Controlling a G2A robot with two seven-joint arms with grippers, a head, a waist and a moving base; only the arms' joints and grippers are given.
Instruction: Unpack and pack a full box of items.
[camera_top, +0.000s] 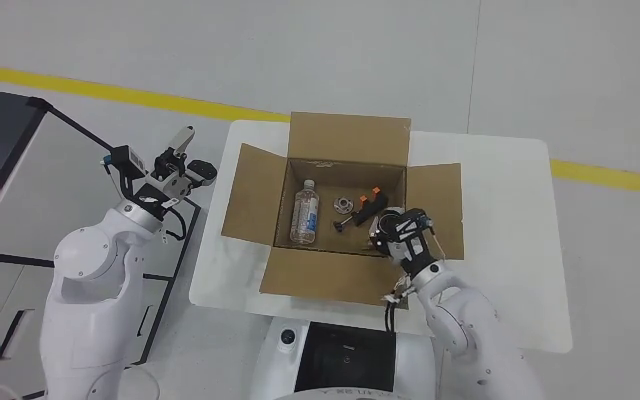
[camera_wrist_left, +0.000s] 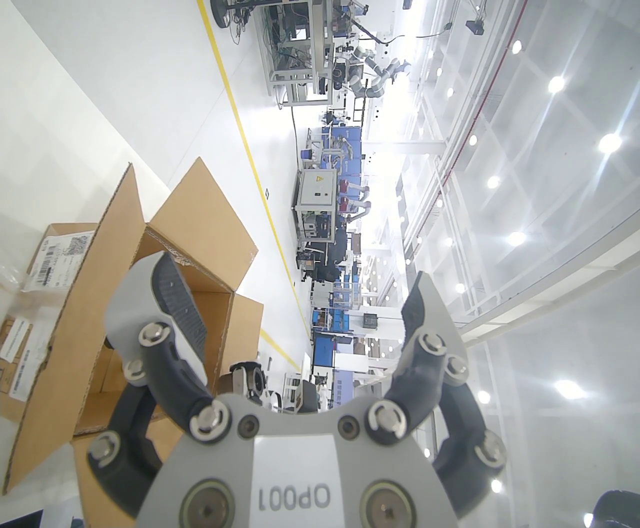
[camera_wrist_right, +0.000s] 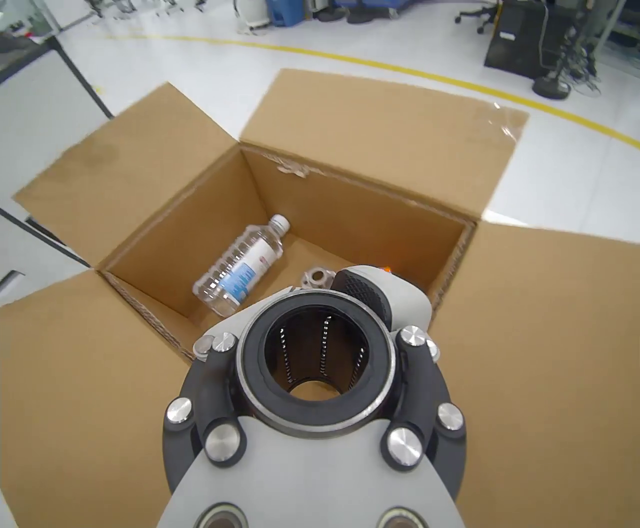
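my right claw (camera_top: 398, 228) is clamped on a black, steel-rimmed cylindrical bearing (camera_wrist_right: 314, 367). its bore runs in line with my wrist, so i look straight down through it into the open brown cardboard box (camera_top: 349, 135). that arm is bent in from the near edge of the white surface (camera_top: 500, 200), with the claw hanging over the box's near right corner.

on the box floor, toward its left wall, lies a clear plastic water bottle (camera_top: 305, 212). it is on its side, its long axis running from the near wall to the far wall and its white cap pointing at the far wall. just right of it sits a small silver flanged metal part (camera_top: 341, 204), and right of that a black tool with orange tips (camera_top: 365, 205), near the right wall.

my left claw (camera_wrist_left: 290, 285) is spread apart with nothing between its fingers. it is held off the surface's left edge, elbow bent, tipped upward toward the ceiling lights.
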